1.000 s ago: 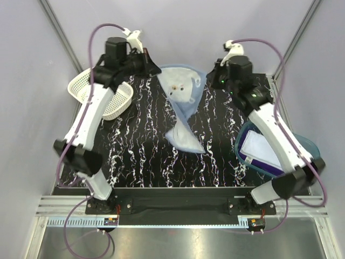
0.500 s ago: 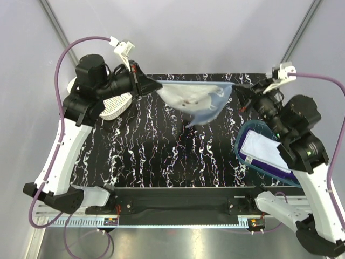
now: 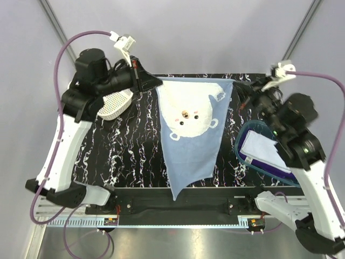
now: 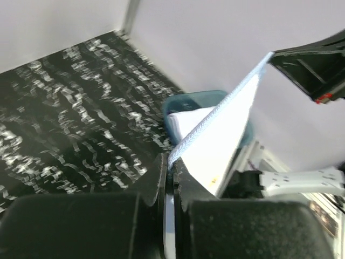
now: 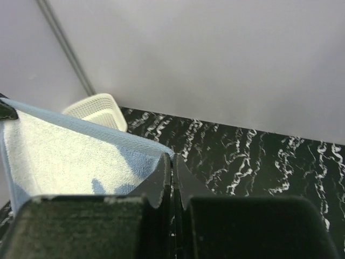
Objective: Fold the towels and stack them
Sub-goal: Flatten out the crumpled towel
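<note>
The light blue towel with the white bear-face print hangs spread out above the black marbled table, stretched taut between both grippers. My left gripper is shut on its left top corner; its edge also shows in the left wrist view. My right gripper is shut on its right top corner, and the cloth also shows in the right wrist view. The white towel lies on the purple towel, folded, inside the blue tub at the right.
A white lattice basket stands at the back left, partly hidden by my left arm; it shows in the right wrist view. The towel's lower end hangs over the table's front rail. Grey walls enclose the table.
Both grippers have lifted and pulled apart. The bunched blue towel has opened from a twisted bunch held up between both grippers into a flat hanging sheet, bear face showing.
</note>
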Controlling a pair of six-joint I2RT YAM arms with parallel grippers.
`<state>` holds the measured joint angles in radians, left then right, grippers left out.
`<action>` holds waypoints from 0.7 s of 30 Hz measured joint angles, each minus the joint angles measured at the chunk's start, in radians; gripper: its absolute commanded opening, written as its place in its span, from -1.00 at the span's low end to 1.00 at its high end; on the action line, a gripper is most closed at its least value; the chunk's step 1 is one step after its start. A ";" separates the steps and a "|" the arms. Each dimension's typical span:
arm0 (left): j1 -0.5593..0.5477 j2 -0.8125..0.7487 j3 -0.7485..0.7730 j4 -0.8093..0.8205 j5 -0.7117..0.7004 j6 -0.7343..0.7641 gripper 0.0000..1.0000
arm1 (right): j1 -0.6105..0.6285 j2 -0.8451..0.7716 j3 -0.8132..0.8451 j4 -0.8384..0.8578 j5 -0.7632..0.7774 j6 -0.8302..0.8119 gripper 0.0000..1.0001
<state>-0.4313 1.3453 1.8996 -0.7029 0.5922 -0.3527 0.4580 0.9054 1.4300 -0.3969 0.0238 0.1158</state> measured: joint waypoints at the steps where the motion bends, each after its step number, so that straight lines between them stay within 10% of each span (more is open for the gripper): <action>1: 0.014 0.024 0.002 -0.001 -0.005 0.006 -1.00 | 0.000 0.027 -0.003 0.011 0.018 -0.009 -1.00; 12: 0.138 0.404 -0.200 0.164 -0.084 0.103 -1.00 | -0.053 0.573 -0.153 0.278 0.059 -0.069 -1.00; 21: 0.255 0.925 0.187 0.179 0.020 0.114 -0.82 | -0.191 0.986 0.091 0.363 -0.158 -0.066 -1.00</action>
<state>-0.1764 2.2700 2.0865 -0.5240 0.6121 -0.2390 0.2672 1.8912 1.5211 -0.0338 -0.1337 0.0494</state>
